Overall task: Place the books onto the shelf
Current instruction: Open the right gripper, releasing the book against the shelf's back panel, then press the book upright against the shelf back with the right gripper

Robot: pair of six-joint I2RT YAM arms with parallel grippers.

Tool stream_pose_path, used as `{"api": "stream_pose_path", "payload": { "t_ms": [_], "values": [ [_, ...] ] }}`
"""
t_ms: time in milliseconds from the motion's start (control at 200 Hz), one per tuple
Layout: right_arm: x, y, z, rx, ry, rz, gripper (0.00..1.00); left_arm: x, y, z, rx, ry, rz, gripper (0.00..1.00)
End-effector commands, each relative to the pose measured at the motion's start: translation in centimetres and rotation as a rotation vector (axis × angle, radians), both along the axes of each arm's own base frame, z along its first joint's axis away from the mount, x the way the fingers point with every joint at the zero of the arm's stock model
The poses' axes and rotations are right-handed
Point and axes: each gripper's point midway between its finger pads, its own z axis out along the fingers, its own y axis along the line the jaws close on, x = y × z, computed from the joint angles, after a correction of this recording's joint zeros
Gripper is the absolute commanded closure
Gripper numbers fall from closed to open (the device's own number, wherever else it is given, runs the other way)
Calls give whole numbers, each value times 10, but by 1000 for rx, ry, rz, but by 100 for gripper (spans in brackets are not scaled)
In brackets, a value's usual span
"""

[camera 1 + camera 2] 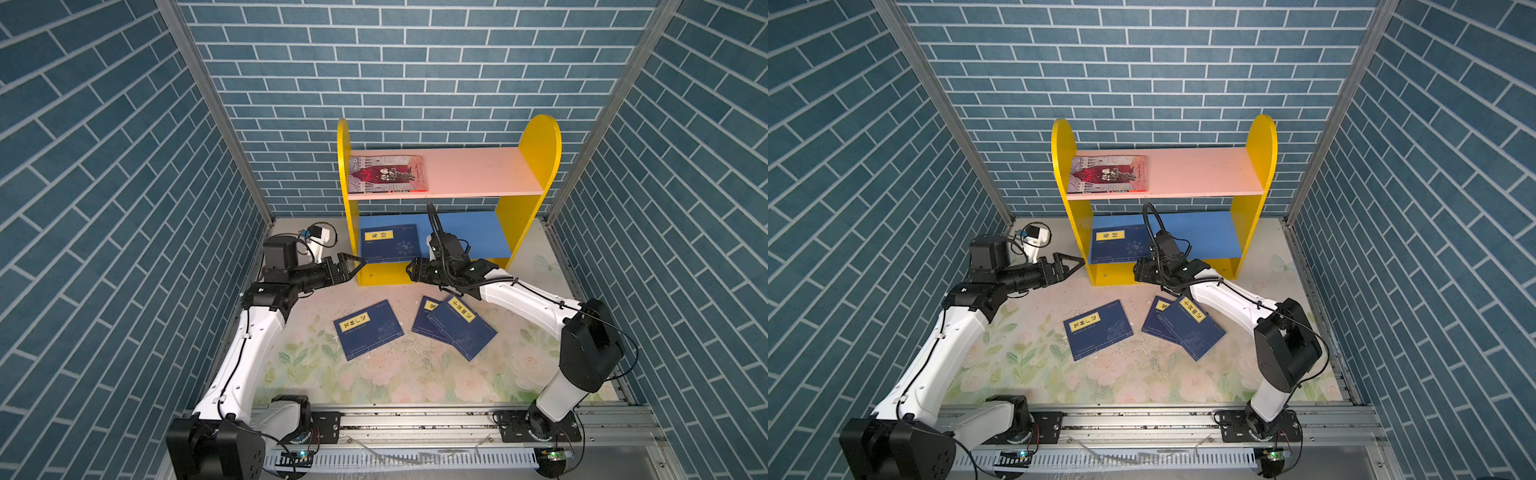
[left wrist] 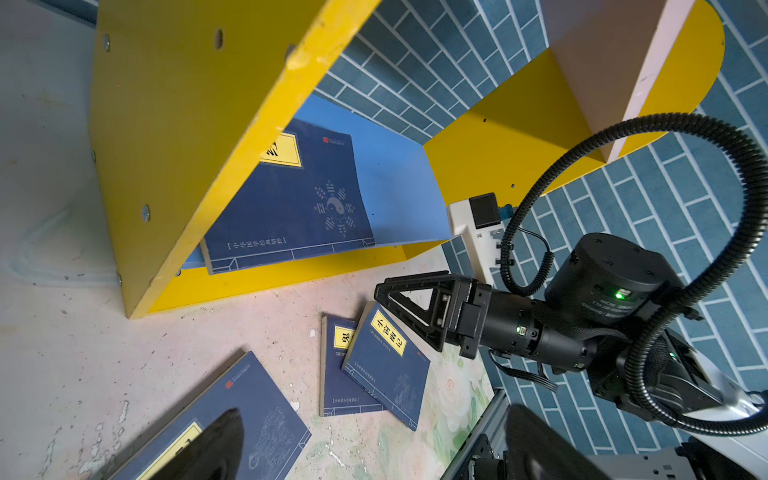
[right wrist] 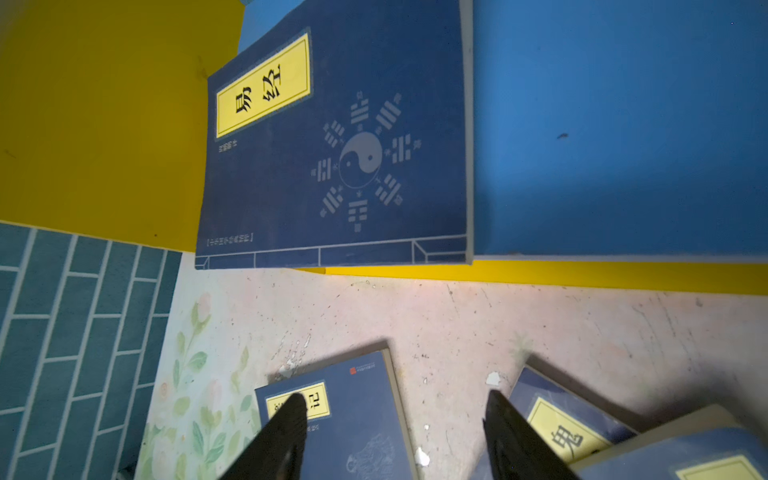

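**A:** Which books are already on the shelf (image 1: 536, 166)?

**B:** Two. The grey-and-red illustrated book (image 1: 388, 174) lies flat at the left end of the pink upper board (image 1: 478, 170). The navy yin-yang book (image 3: 336, 145) lies flat at the left end of the blue lower board (image 3: 602, 124), against the left side panel (image 2: 174, 124). Its front edge overhangs the board a little.

**A:** And the others?

**B:** Three are on the floral worktop (image 1: 374, 382) in front of the shelf. A lone navy book (image 1: 368, 328) sits towards the left. To its right is an overlapping pair, the upper navy book (image 1: 467, 326) partly covering the lower navy book (image 1: 424, 320).

**A:** What about the end effectors?

**B:** The left end effector (image 1: 356, 269) hangs just outside the left side panel, jaws spread wide with nothing in them. The right end effector (image 3: 395, 399) hangs just in front of the yellow base strip (image 3: 582, 276), near the yin-yang book's right front corner. Its jaws stand apart, showing bare worktop and part of the lone navy book below between them, and it grips nothing.
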Motion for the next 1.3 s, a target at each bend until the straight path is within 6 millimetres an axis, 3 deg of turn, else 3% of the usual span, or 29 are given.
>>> {"api": "stream_pose_path", "payload": {
  "t_ms": [0,400,725,985,1296],
  "values": [
    [12,-5,22,10,-130,-4,31,-7,-4,19,3,-56,-34,0],
    [25,-34,39,49,-273,-112,30,-12,-8,26,-18,-81,-70,0],
    [43,-33,44,112,-350,-117,30,-14,-8,22,-6,-83,-76,0],
    [63,-23,35,127,-321,-100,30,-15,-8,24,-2,-87,-76,0],
    [70,-14,23,144,-293,-87,31,-15,-7,22,1,-82,-73,0]
  ]
}}
